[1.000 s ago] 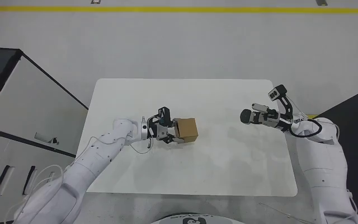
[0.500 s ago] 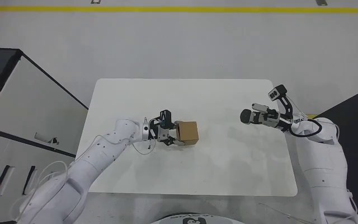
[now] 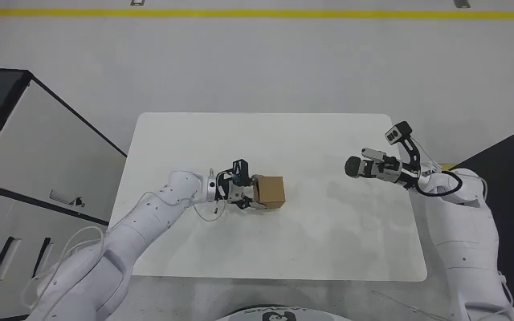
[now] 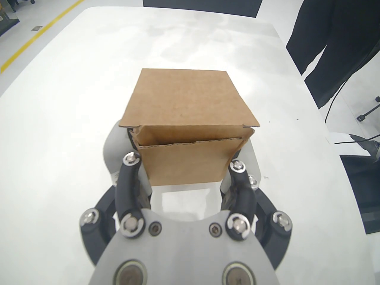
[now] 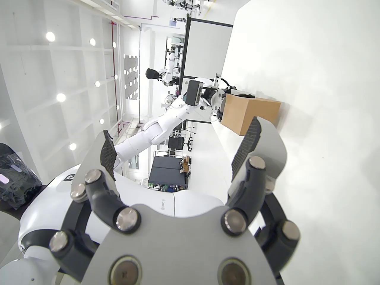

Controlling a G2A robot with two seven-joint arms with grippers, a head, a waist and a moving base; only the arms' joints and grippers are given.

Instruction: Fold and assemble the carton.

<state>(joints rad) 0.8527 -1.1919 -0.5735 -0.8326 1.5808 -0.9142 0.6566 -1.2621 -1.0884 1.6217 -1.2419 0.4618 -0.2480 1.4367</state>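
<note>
While seemingly snug, carton (image 4: 184,99) inside left tool (image 4: 185,152)

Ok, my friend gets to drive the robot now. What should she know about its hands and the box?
Left gripper: shut on the near end of the carton, one finger on each side.
Right gripper: open and empty, held in the air over the right side of the table, well apart from the carton.
Carton: on the table near its middle.
Done: it is folded into a box shape.
Left: the end flap at the left gripper does not look fully tucked. The far end is hidden, so check it.
</note>
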